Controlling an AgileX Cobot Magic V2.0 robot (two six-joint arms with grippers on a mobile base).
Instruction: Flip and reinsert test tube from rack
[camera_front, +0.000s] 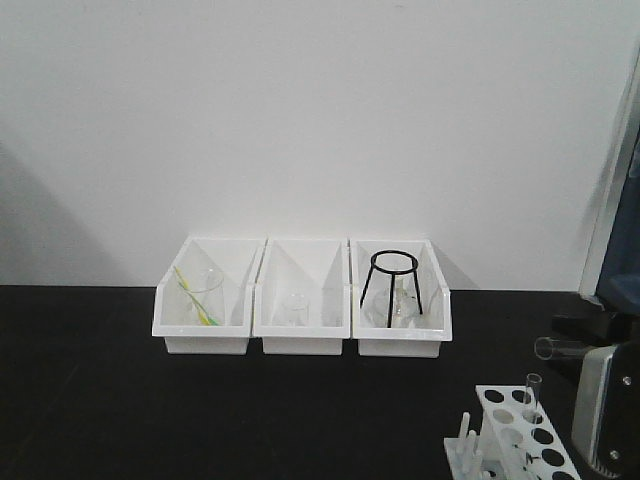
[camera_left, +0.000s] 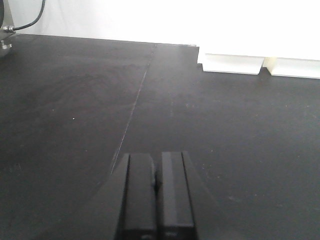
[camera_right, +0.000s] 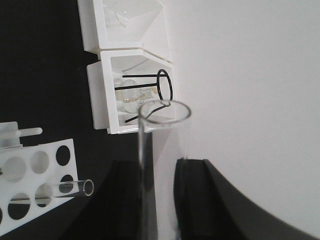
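- The right end effector (camera_right: 159, 172) is gripping the test tube (camera_front: 552, 348) between narrowly set fingers. It is carrying the tube in the air at the right of the scene, just above and to the right of the rack (camera_front: 520, 440).
- The tube's long axis is lying about level, running left to right. Its open rim is pointing left, and its round end is hiding back between the fingers.
- The rack's holes are facing up, so I judge the tube is needing about a quarter-turn to upright before going down.
- A second tube (camera_front: 532, 392) is standing upright in the rack's second row from the far end, near the carried rim.
- The left end effector (camera_left: 156, 192) is resting shut and empty over the black bench (camera_left: 70, 100), so the right arm is the nearer one.
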